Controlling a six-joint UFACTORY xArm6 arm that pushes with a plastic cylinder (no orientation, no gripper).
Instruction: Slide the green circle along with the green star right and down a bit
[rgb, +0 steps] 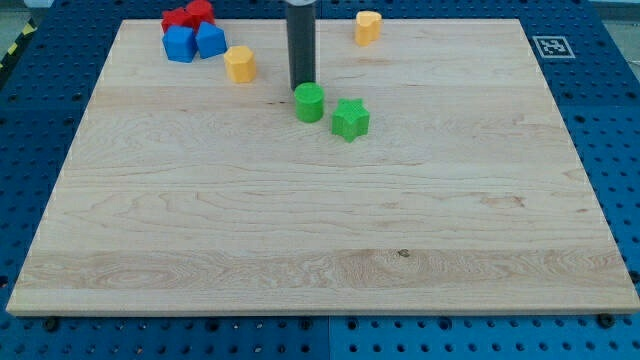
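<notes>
Near the wooden board's (320, 250) top centre, my tip (301, 87) sits just above-left of the green circle block (309, 102), apparently touching it; a bare rod, nothing to open. Green star block (350, 119) lies just right, slightly below. One yellow block and blue-red cluster (192, 32) stay apart, upper left; the other yellow block, upper right.

The rod's tip (301, 86) rests on the wooden board (320, 240), just at eleven o'clock of the green circle (309, 103), about touching it. The green star (350, 119) sits just beside the circle at four o'clock. A yellow block (240, 64) lies near the tip at ten o'clock
</notes>
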